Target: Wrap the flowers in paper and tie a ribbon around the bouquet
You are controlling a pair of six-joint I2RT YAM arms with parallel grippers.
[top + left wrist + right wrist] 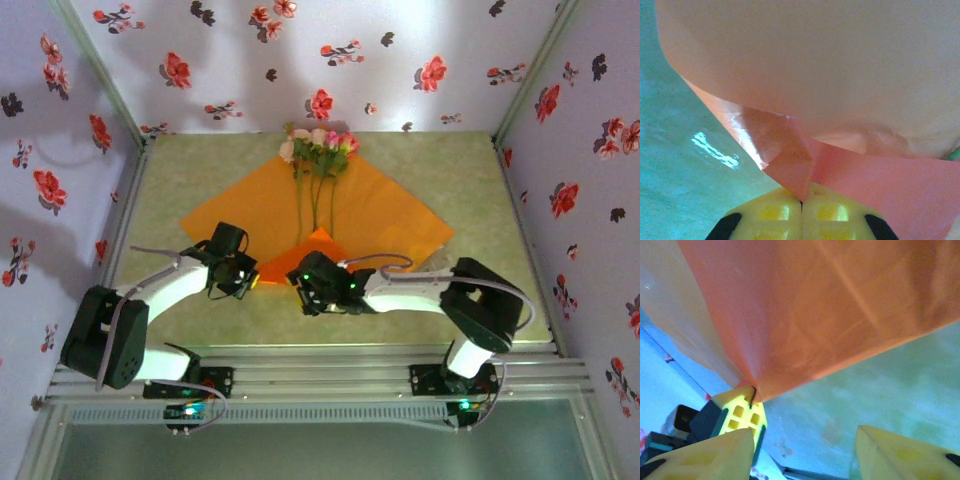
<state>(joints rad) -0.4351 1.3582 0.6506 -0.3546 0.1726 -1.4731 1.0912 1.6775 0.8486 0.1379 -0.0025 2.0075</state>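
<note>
- An orange paper sheet (395, 215) is laid as a diamond on the green table (190, 165), with one corner pointed toward the arms.
- The flowers (318, 148) are placed down its middle, with the blooms at the far corner and the stems run toward the near corner, so the sheet can be folded around them.
- A flap at the near corner appears to be folded up over the stem ends.
- The left gripper (801, 202) is clenched on the paper's edge by that flap, apparently so the fold is held in place.
- The right gripper (804, 434) is released: its jaws are spread just beside the pinched paper with nothing between them, likely readied for a hold of its own.
</note>
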